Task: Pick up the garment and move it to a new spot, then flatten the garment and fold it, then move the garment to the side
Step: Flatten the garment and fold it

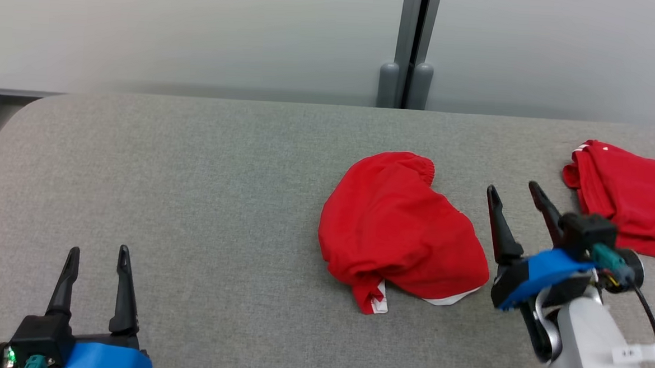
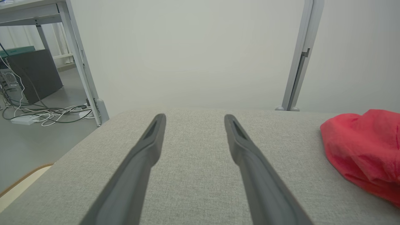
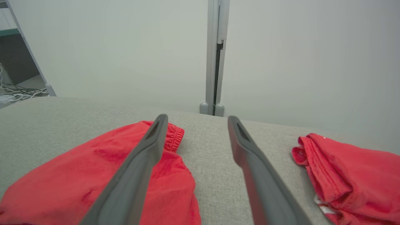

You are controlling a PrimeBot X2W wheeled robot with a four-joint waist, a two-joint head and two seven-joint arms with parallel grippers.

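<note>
The garment (image 1: 398,227) lies bunched on the tabletop (image 1: 193,171), at 9 o'clock from the right end effector (image 1: 512,187). That and the left end effector (image 1: 99,249) are spread apart, empty. It looks soft and light; pinch its 1 o'clock band.

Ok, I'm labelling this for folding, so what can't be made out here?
- Second red garment: the head view's right edge cuts it off.
- Crumpled red garment: bunched over itself, so its underside and full shape are hidden; one finger of the right gripper covers part in the right wrist view.
</note>
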